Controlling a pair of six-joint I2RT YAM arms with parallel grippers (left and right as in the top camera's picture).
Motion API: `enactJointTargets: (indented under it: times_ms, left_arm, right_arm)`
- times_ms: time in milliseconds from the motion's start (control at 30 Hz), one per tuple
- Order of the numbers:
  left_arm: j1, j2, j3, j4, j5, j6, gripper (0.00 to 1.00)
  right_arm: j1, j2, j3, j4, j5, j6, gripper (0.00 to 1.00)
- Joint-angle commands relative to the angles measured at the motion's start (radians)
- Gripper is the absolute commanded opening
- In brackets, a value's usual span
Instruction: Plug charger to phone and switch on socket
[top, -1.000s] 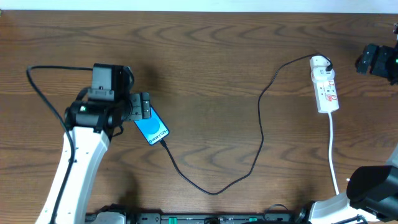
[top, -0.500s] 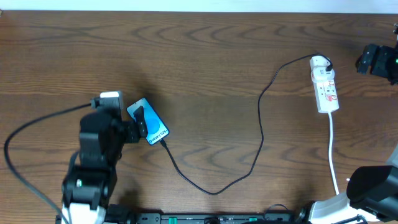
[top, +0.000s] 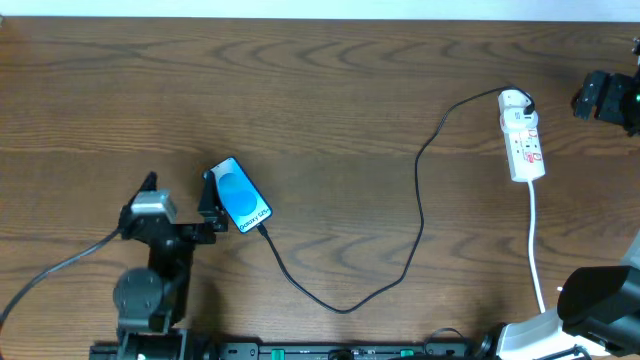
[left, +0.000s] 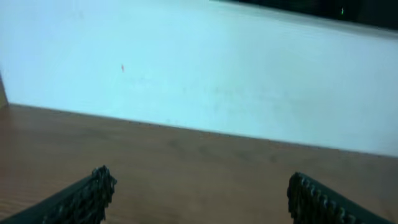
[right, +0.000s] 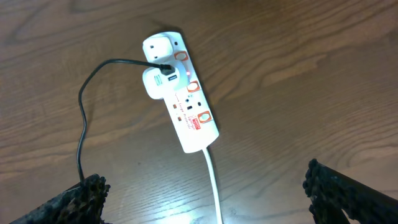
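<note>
counted on the brown wooden table (top: 330, 90): one slim blue-screen phone (top: 240, 197), one long thin black charger cable (top: 420, 200), one long white power strip socket (top: 523, 148) with red marks, one thick white cord (top: 538, 240), one small white plug block (right: 158, 84) pushed into the socket, and two robot arms with one gripper each.

for the phone: flat on the wood, left of the middle, a bit tilted, lower end touching the small plug of the charger cable. for the cable: down from there in a big loop toward the near edge, then up and over to the white plug block near the rounded end of the socket. for the socket: far to the right, with the white cord going down to the near edge.

left gripper (left: 202, 198) wide open, holding nothing, pointing at a pale wall (left: 205, 74). just left of the phone, but well above the table, not touching it. right gripper (right: 202, 196) wide open too, empty, by the right edge, looking down at the socket.

changed from one second ago: left arm pulled back toward the near left corner, no longer over the top end of the phone. same as before: phone, cable, socket and right arm.

lots of bare wood in the middle and along the far edge. only a little room between the socket and the right edge. bottom of the cable loop close to the near edge.
</note>
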Motion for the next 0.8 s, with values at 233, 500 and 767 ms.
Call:
enactJointTargets:
  times_ms: [233, 500, 767]
  left_arm:
    - [0.093, -0.167, -0.151, 0.145, 0.049, 0.013, 0.91]
    - [0.128, -0.274, -0.223, 0.145, 0.049, 0.013, 0.91]
    - [0.135, -0.291, -0.254, 0.082, 0.075, 0.005, 0.91]
  right_arm:
    - [0.003, -0.007, 0.014, 0.0, 0.003, 0.012, 0.99]
    - [0.003, -0.007, 0.014, 0.0, 0.003, 0.012, 0.99]
    - [0.003, -0.007, 0.014, 0.0, 0.003, 0.012, 0.99]
